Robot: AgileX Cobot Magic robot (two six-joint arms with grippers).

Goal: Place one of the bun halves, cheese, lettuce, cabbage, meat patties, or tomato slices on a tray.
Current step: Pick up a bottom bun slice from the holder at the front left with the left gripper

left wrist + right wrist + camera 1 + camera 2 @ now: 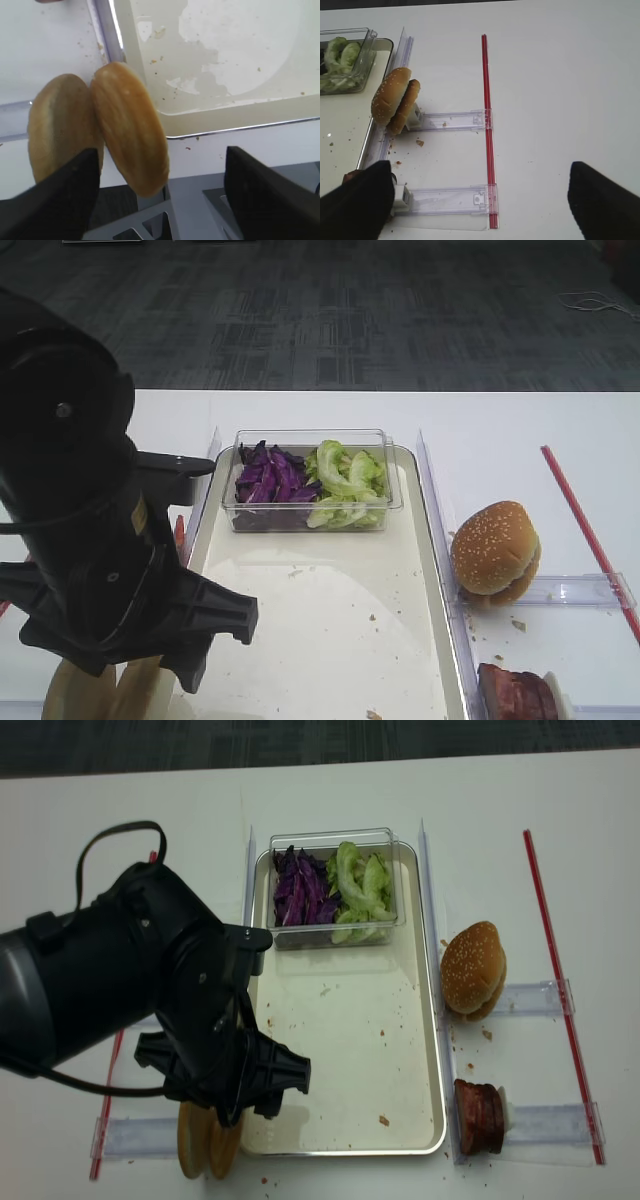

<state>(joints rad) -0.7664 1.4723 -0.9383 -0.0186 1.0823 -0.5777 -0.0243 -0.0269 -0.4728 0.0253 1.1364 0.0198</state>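
Our left gripper hangs over the bun halves with its jaws apart; we see one dark finger against the left half, nothing clamped. Both halves stand on edge, touching side by side, golden-tan smooth crusts showing, their long axes running near to far. They sit just off the near-left corner of the tray, beside its silvery rim. Our right gripper also stands apart, over bare table, holding nothing.
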